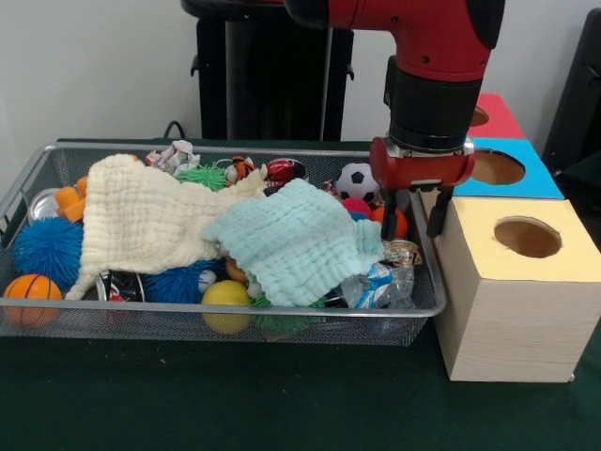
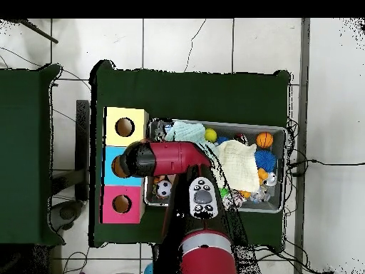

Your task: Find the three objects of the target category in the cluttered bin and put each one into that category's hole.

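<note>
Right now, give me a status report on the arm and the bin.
Gripper open, empty, over bin's box-side edge. Two cloths cover most clutter. Yellow box hole unobstructed.

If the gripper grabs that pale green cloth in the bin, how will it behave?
The pale green cloth is probably floppy: it drapes in folds over the toys beneath. It looks light, so a pinch would likely lift one part while the rest trails. It overlaps the cream cloth and touches a crumpled wrapper, so pulling it may drag or shift those.
</note>
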Controlling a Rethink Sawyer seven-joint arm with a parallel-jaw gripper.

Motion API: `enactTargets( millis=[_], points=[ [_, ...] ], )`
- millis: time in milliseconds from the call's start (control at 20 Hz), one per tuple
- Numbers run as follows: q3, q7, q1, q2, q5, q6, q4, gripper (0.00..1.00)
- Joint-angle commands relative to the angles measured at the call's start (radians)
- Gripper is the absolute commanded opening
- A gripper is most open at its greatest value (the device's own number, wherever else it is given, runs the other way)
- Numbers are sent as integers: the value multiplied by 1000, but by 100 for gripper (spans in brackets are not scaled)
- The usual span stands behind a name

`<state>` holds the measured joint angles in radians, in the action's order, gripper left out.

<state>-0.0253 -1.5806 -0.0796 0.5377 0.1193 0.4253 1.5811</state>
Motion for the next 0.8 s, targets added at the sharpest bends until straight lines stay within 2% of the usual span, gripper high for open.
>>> enactTargets(
  millis=[50,400,600,800],
  points=[
    [-57,-127,-15,-60,-7,-22,-13,100],
    [-75,-68,-62,-38,3,19,-22,100],
    [-96,-6,-105,-41,12,74,-61,100],
    [-113,12,-127,-51,27,72,-68,100]
  ],
)
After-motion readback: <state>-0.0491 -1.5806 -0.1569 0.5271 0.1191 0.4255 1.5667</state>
